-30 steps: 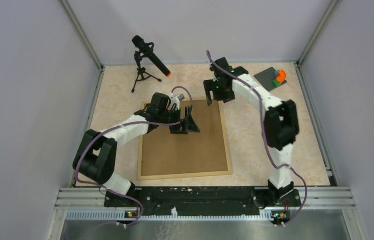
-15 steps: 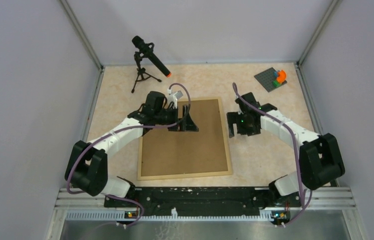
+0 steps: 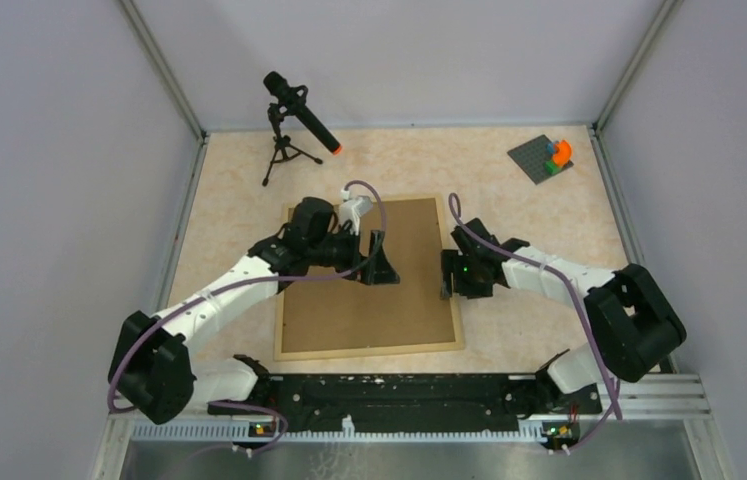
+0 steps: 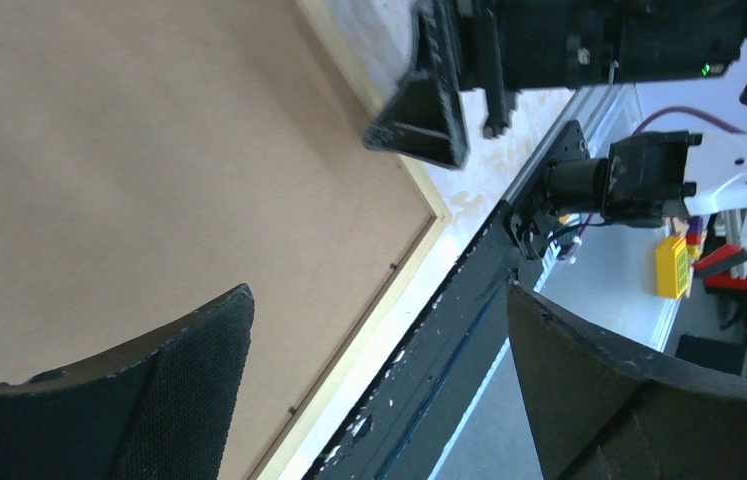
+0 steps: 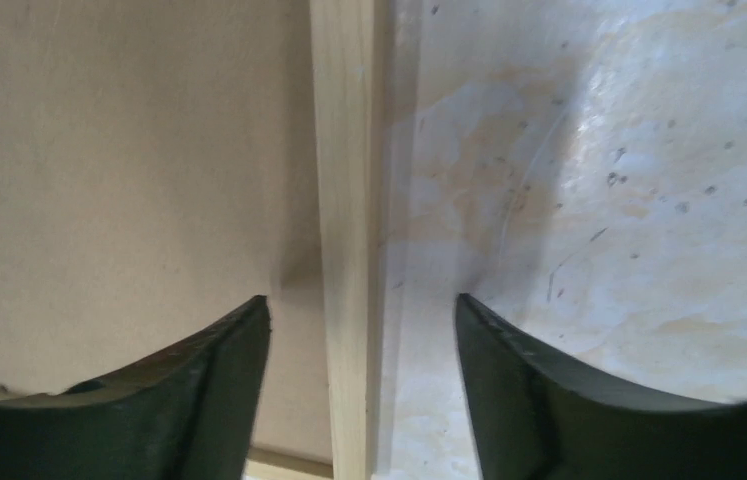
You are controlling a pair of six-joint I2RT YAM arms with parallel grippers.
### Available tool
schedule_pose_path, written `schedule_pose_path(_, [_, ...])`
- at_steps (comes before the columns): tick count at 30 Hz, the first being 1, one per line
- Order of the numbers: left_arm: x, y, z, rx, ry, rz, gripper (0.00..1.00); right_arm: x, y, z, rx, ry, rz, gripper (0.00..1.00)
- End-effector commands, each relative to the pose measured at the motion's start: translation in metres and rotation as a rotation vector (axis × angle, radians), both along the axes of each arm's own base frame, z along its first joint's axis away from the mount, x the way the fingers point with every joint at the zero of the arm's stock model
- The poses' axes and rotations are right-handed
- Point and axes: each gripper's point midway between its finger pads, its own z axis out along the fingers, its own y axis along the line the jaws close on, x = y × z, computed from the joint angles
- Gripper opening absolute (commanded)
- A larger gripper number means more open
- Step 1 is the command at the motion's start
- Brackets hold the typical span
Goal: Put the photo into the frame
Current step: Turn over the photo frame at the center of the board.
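Note:
The frame (image 3: pixel 369 350) lies flat on the table with a brown backing board (image 3: pixel 369 300) facing up inside it. The photo does not show in any view. My left gripper (image 3: pixel 381 262) hangs open over the board's upper middle, holding nothing; in the left wrist view (image 4: pixel 379 295) it looks across the board (image 4: pixel 149 150) to the frame's near strip (image 4: pixel 321 380). My right gripper (image 3: pixel 446 280) is low at the middle of the frame's right side. It is open (image 5: pixel 361 300), one finger over the board (image 5: pixel 119 150), the other over the table, with gaps on both sides of the wood strip (image 5: pixel 344 150).
A microphone on a small tripod (image 3: pixel 294 115) stands at the back left. A grey plate with coloured bricks (image 3: pixel 547 157) sits at the back right. Grey walls close in three sides, and a black rail (image 3: pixel 379 395) runs along the near edge.
My right arm swung from the frame's far right corner down to the middle of its right side and dropped low over the strip. My left gripper drifted slightly nearer, still open.

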Motion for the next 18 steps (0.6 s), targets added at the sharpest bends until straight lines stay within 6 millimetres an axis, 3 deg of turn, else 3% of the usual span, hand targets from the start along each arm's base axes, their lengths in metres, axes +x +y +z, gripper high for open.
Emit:
schedule_pose_path(1, [-0.023,-0.032,0.012,0.029,-0.133,-0.110,0.99,0.022,0.003,-0.004,-0.053,-0.086,-0.062,0.55])
schedule_pose_path(3, [-0.031,-0.044,0.011,0.058,-0.185,-0.140,0.99,0.019,-0.003,-0.013,-0.092,-0.055,-0.072,0.36])
schedule_pose_path(5, [-0.037,-0.055,0.013,0.075,-0.260,-0.162,0.99,0.016,-0.009,-0.020,-0.125,-0.040,-0.078,0.07])
schedule_pose_path(6, [-0.039,-0.060,0.014,0.084,-0.309,-0.170,0.99,0.015,-0.012,-0.022,-0.137,-0.040,-0.094,0.00])
schedule_pose_path(9, [-0.055,-0.075,0.020,0.091,-0.527,-0.237,0.99,0.019,-0.027,-0.011,-0.188,-0.089,-0.157,0.00])
schedule_pose_path(13, [-0.091,-0.093,0.012,0.108,-0.825,-0.420,0.99,0.028,-0.027,0.025,-0.163,-0.160,-0.162,0.00])
schedule_pose_path(18, [-0.127,-0.110,-0.018,0.227,-0.914,-0.626,0.99,0.022,-0.014,0.062,-0.026,-0.154,-0.134,0.00])
